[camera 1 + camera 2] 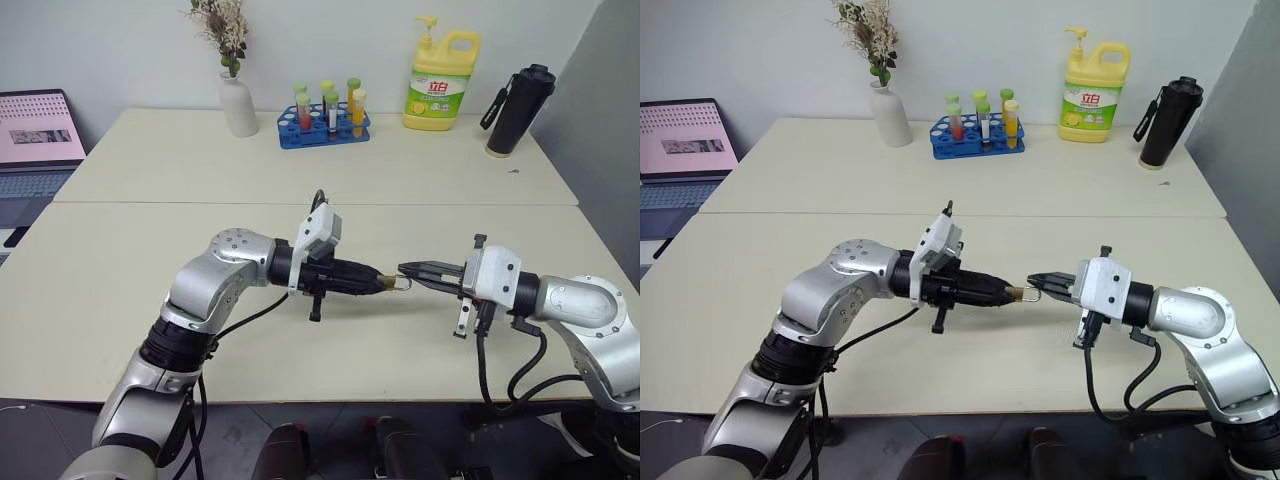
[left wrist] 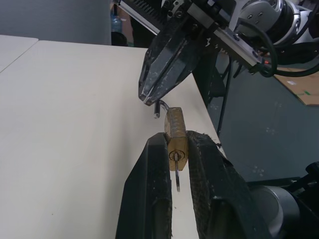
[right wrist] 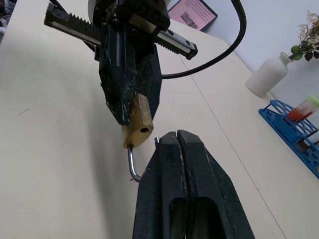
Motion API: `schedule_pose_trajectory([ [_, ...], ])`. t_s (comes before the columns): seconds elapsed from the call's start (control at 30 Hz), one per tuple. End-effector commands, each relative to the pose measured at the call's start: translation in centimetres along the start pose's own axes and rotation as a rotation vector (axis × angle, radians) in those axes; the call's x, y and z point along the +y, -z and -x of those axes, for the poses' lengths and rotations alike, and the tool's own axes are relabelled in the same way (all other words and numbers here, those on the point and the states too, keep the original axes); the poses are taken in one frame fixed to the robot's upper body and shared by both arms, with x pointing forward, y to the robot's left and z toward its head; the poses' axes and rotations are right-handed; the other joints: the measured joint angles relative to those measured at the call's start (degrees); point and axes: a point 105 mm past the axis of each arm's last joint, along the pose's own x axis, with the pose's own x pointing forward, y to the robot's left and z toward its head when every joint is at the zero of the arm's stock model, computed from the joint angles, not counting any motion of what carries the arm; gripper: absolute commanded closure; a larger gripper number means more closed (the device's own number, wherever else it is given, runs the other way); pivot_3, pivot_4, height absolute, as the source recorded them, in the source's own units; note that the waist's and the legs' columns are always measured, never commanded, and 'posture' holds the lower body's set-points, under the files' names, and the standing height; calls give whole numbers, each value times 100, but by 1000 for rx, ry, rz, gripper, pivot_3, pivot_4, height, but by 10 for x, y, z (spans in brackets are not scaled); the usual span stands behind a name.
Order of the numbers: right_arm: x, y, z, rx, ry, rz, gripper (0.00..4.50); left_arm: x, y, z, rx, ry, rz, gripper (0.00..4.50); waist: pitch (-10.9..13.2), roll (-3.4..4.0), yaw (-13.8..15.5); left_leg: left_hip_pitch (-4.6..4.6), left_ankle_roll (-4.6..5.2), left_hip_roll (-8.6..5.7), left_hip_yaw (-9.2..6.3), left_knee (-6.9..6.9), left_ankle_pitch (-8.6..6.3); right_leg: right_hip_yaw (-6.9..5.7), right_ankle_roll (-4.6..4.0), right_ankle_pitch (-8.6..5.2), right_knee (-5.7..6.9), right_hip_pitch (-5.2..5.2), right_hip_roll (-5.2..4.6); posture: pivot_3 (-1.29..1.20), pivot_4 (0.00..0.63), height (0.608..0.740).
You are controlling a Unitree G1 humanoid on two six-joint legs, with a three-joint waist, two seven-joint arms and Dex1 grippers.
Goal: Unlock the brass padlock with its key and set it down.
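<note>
Over the cream table (image 1: 120,300), my left gripper (image 2: 177,144) is shut on the brass padlock (image 2: 175,124) and holds it by the sides of its small golden body. The key (image 2: 176,172) sits in the keyhole with its end sticking out between the fingers. The silvery shackle (image 3: 132,167) stands open as a hook, with one hole in the body bare. My right gripper (image 3: 172,134) comes in from the right, level with the lock and shut, and the shackle's free end is bare beside its tips. Both grippers meet mid-table, above the surface (image 1: 395,278).
Along the far table edge stand a white vase with dried flowers (image 1: 238,105), a blue rack of test tubes (image 1: 323,125), a yellow detergent bottle (image 1: 440,85) and a black bottle (image 1: 520,110). A laptop (image 1: 35,140) sits at the far left.
</note>
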Motion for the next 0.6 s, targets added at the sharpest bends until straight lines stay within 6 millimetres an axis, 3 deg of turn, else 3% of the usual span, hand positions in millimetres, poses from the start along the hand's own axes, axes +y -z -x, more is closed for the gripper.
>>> schedule_pose_trajectory([
  [0.03,-2,-4,-2,-13,-18,32,4500,-6,-12,0,-22,22,-46,4333,0,0,0,0,0,0,1,0,0,0,0,0,0,0,0,0,150,740],
  [0.43,3,0,-6,-15,-113,85,4500,-10,-16,1,-29,32,-36,4333,0,0,0,0,0,0,1,0,0,0,0,0,0,-1,0,0,150,740],
  [0.6,-14,1,-1,-13,-18,132,4500,-9,-11,3,-13,20,-18,4333,0,0,-1,0,0,0,1,0,0,0,0,0,0,-1,0,0,150,740],
])
